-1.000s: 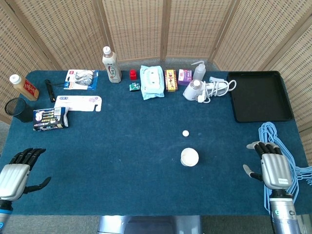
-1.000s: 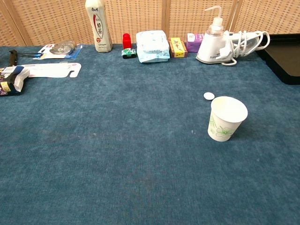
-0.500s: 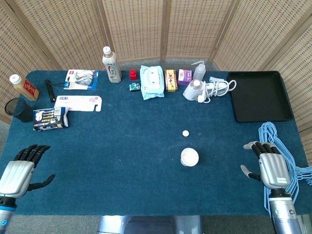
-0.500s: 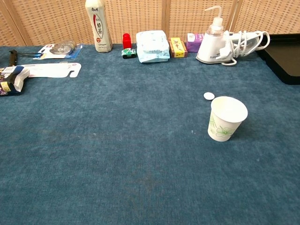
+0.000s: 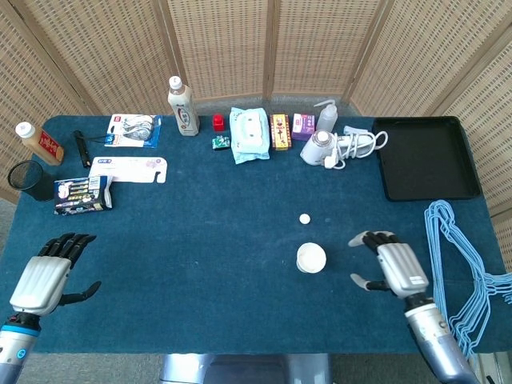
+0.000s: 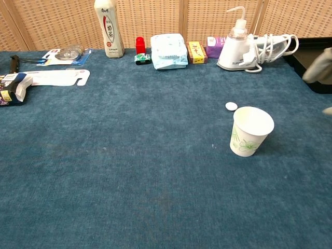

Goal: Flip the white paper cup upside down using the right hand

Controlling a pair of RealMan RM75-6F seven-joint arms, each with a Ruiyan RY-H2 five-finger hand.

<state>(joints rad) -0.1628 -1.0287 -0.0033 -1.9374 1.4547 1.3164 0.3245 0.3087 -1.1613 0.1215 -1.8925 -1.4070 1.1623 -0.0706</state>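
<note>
right hand (image 5: 394, 268) moved in from bench (image 5: 200, 240) edge, fingers (image 5: 370, 238) spread, empty, just right of upright cup (image 5: 311, 258). left hand (image 5: 50, 275) crept forward, fingers apart.

One paper cup (image 5: 311, 258), one small white cap (image 5: 304, 218), three bottles (image 5: 182, 106) (image 5: 39, 143), one black tray (image 5: 424, 158), one bundle of blue hangers (image 5: 462, 264), two robot hands (image 5: 50, 275) (image 5: 390, 266).

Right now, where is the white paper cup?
The white paper cup stands upright right of table centre, just in front of the small white disc, left of the right hand.
</note>
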